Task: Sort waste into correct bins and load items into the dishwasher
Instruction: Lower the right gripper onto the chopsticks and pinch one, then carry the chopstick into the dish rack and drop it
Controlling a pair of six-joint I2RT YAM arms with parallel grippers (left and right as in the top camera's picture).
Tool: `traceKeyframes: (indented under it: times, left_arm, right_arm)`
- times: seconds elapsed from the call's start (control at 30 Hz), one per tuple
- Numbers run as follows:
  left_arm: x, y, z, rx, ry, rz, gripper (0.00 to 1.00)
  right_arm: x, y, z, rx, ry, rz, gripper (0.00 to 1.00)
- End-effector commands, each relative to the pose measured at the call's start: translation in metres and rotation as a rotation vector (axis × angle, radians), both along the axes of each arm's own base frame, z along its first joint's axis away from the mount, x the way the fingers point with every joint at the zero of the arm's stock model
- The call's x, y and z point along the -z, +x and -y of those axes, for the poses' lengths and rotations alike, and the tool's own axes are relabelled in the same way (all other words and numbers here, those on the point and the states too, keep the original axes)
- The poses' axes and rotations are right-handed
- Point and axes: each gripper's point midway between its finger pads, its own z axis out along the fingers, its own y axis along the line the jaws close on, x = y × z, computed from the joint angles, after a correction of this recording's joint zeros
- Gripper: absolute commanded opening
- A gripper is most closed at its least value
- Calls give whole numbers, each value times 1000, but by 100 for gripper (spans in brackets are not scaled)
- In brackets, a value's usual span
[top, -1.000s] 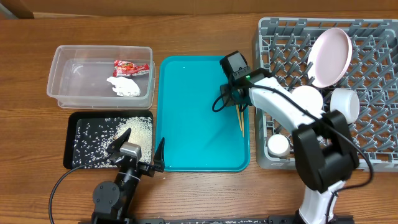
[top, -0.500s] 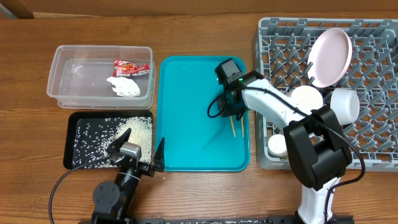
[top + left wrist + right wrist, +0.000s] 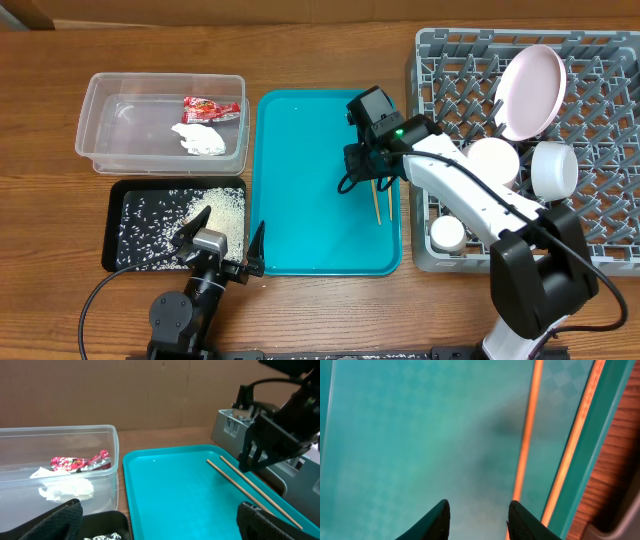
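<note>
right pincer (image 3: 477, 512) pointing down, over chopsticks (image 3: 526, 445) (jaws parted)

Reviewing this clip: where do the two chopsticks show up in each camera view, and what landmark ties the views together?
Overhead: the chopsticks lie mid-frame, near the right edge of the teal tray.
Left wrist: chopsticks in the right half, running diagonally toward the lower right corner.
Right wrist: chopsticks as two orange lines down the upper right.
Shared landmark: the teal tray's right rim, beside the sticks in all three.

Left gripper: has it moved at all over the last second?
No. The left gripper still sits at the black tray's near right corner, same as before.
</note>
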Motion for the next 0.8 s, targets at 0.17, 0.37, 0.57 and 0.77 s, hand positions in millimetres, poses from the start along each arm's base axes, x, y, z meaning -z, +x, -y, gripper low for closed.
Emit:
traceKeyframes:
  times: [0.17, 0.37, 0.57, 0.77]
  left_arm:
    - [-1, 0, 0, 5, 6, 11, 100]
    - [-1, 0, 0, 5, 6, 11, 100]
    - [-1, 0, 0, 5, 6, 11, 100]
    - [-1, 0, 0, 5, 6, 11, 100]
  right_arm:
    - [70, -10, 29, 42, -129, -73, 41]
    - [86, -20, 24, 29, -97, -144, 17]
    - [78, -27, 8, 2, -11, -176, 4]
    - [13, -13, -10, -14, 104, -107, 4]
